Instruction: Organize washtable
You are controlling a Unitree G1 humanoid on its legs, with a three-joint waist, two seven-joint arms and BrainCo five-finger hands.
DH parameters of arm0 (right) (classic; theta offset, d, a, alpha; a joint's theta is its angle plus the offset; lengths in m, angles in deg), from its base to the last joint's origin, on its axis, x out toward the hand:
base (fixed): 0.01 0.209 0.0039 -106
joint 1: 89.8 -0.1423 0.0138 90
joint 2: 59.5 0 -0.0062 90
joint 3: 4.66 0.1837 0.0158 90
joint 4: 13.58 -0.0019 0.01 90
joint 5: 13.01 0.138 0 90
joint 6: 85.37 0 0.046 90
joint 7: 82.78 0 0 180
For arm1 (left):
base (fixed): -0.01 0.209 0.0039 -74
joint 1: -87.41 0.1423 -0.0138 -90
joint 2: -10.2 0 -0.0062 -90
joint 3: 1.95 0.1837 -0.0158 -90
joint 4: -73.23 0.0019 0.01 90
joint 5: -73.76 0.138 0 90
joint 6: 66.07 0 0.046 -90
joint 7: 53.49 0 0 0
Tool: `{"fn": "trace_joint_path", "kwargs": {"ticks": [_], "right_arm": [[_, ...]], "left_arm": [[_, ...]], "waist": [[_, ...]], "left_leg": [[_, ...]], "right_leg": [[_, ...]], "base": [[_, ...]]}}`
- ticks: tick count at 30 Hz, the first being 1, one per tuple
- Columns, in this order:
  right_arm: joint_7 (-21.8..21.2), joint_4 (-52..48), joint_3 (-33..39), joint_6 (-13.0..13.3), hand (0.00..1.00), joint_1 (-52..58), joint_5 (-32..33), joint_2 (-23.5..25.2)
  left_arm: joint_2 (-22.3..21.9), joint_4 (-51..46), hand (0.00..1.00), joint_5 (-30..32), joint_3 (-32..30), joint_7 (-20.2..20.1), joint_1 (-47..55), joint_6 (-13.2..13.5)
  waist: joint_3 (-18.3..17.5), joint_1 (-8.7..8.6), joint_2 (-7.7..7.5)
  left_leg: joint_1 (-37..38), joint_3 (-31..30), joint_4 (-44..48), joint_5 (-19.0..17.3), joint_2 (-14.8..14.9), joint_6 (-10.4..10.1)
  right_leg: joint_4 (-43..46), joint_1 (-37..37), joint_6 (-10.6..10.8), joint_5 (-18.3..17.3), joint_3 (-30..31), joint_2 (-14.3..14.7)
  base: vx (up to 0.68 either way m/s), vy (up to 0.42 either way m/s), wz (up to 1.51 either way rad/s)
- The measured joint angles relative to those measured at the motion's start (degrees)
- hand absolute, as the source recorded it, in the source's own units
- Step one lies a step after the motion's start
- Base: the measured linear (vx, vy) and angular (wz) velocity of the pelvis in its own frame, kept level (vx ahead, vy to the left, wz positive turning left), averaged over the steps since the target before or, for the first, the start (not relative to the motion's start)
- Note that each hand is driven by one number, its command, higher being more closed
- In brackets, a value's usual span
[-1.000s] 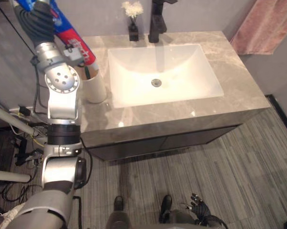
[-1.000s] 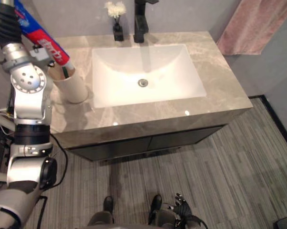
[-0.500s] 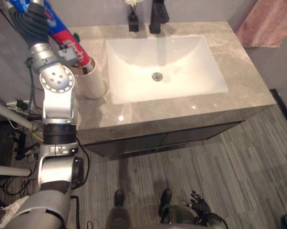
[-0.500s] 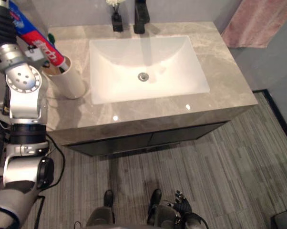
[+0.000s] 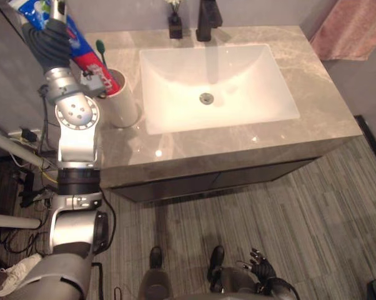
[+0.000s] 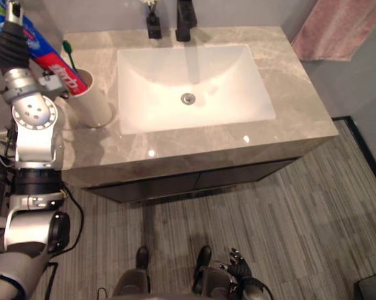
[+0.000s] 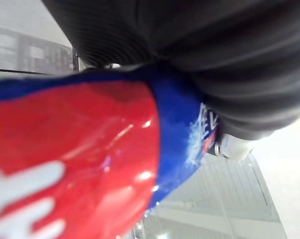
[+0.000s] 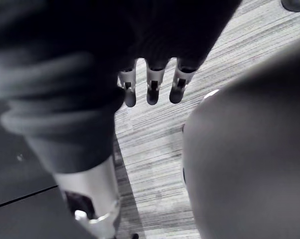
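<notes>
A red and blue toothpaste tube (image 5: 88, 59) slants down toward a white cup (image 5: 122, 103) at the left end of the grey stone washtable (image 5: 313, 106). Its lower end reaches the cup's rim. A green toothbrush (image 5: 101, 49) stands in the cup beside it. My left hand (image 5: 47, 39) is raised above the table's left edge and is shut on the tube's upper part; up close the tube (image 7: 75, 164) lies right against the hand's dark cover. My right hand (image 5: 261, 273) hangs low over the floor with its fingers (image 8: 151, 89) straight and holding nothing.
A white rectangular basin (image 5: 219, 87) takes up the middle of the table. A black tap (image 5: 208, 19) and a small black vase (image 5: 175, 25) stand at its back edge. A pink towel (image 5: 353, 28) hangs at the far right. Striped grey floor lies in front.
The camera has tilted, shifting the whole picture. The tube has come down with my left hand, so its lower end now meets the cup's rim, and the green toothbrush shows beside it.
</notes>
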Motion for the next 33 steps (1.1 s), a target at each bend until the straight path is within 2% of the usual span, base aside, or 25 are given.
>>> {"fn": "trace_joint_path", "kwargs": {"ticks": [7,10,33], "right_arm": [[0.02,0.02,0.01,0.17,0.0,-0.04,0.0,-0.08],[0.02,0.0,0.01,0.59,0.0,-0.33,0.01,-0.1],[0.09,-0.94,0.01,0.77,0.0,-1.33,0.02,-0.22]], "left_arm": [[0.0,0.01,1.0,-0.09,1.86,-0.21,1.16,0.06],[0.0,0.01,1.0,-0.09,1.97,-1.15,1.17,0.17],[0.0,-0.17,1.0,-0.14,2.49,-1.15,1.31,0.55]], "waist": [[0.31,0.12,0.01],[1.16,0.12,0.01],[4.37,0.11,0.13]], "left_leg": [[-0.04,-0.06,0.0,0.0,-0.01,0.0],[-0.04,-0.06,0.06,0.0,0.0,0.0],[-0.43,0.16,0.39,0.0,0.02,0.0]], "right_leg": [[-0.02,-0.02,0.0,0.01,-0.02,0.01],[-0.02,-0.02,-0.04,0.03,-0.01,0.01],[-0.02,-0.46,-0.16,0.28,0.16,0.0]], "base": [[0.0,0.0,0.0],[0.0,0.0,0.0],[0.0,0.0,0.0]]}}
